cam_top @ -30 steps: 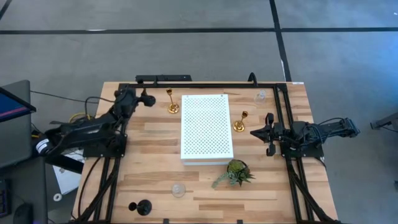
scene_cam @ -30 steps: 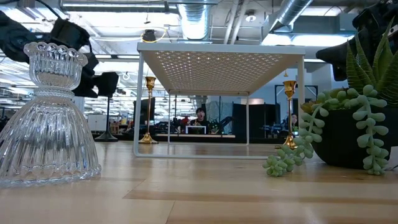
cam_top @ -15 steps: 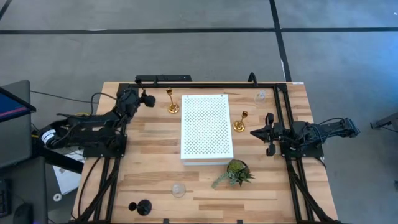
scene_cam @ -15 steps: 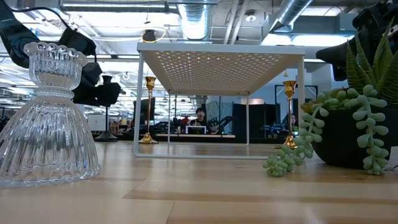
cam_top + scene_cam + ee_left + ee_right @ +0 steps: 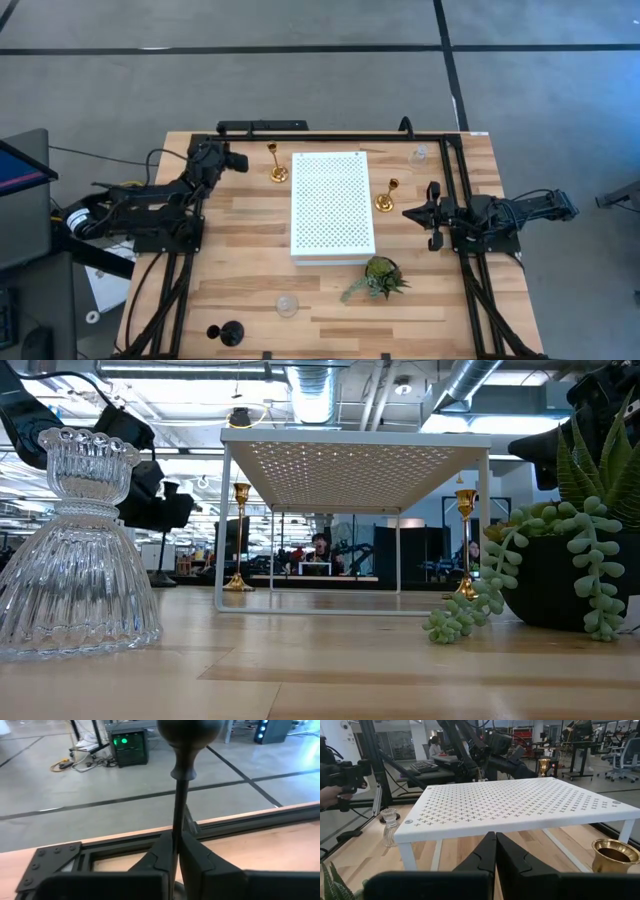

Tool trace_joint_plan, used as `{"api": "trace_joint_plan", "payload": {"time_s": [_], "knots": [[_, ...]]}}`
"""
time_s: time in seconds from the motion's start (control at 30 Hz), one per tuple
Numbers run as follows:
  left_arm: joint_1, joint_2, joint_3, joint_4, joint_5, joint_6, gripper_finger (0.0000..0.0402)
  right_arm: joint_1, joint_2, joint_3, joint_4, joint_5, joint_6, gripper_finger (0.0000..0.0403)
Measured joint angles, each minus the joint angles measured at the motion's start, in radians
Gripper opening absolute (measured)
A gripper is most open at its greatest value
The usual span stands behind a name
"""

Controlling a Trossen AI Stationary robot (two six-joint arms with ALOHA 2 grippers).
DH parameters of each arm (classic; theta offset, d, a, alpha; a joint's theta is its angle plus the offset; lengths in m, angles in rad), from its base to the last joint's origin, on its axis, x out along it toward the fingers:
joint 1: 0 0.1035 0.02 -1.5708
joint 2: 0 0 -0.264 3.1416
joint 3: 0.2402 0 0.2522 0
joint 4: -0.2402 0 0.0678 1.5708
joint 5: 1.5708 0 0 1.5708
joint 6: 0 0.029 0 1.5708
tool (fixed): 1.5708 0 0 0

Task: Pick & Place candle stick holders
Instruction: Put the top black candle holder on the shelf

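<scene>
- The left end effector [image 5: 232, 160] sits at the far left corner of the tabletop [image 5: 250, 225], clenched on the thin stem of a black candle stick holder [image 5: 180, 795]; in the left wrist view the stem runs straight up between the 2 closed fingers [image 5: 197, 860].
- In the low view this black holder [image 5: 170, 530] shows as an upright dark stem beside the arm, its base at the tabletop.
- The right end effector [image 5: 408, 212] rests at the right side of the tabletop, clenched with nothing between its fingers, near a gold candle stick holder [image 5: 386, 198].
- That gold holder stands just beside the right edge of the white perforated board [image 5: 331, 203], which stands raised on thin legs in the middle.
- A 2nd gold holder [image 5: 276, 166] stands upright near the board's far left corner, close to the left end effector.
- A clear glass holder [image 5: 418, 155] stands at the far right corner.
- Another clear glass holder [image 5: 287, 305] stands near the front edge, left of a small green plant [image 5: 380, 278] in a dark pot.
- A 2nd black holder [image 5: 229, 332] stands at the front left, apart from both arms.
- People sit at desks in the room beyond.
</scene>
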Motion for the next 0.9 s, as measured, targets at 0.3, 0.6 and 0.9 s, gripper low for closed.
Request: {"api": "trace_joint_plan", "payload": {"time_s": [0.3, 0.6, 0.9], "knots": [[-0.087, -0.001, 0.001, -0.003, 0.036, 0.026, 0.0013, 0.0, 0.0, 0.0, 0.0, 0.0, 0.0, 0.0001], [-0.177, -0.046, -0.001, -0.018, 0.015, 0.023, 0.0011, 0.0, 0.0, 0.0, 0.0, 0.0, 0.022, 0.0001], [-0.205, -0.153, 0.014, -0.137, -0.05, 0.025, 0.0011, 0.0, 0.0, 0.0, 0.0, -0.001, 0.029, 0.0001]]}}
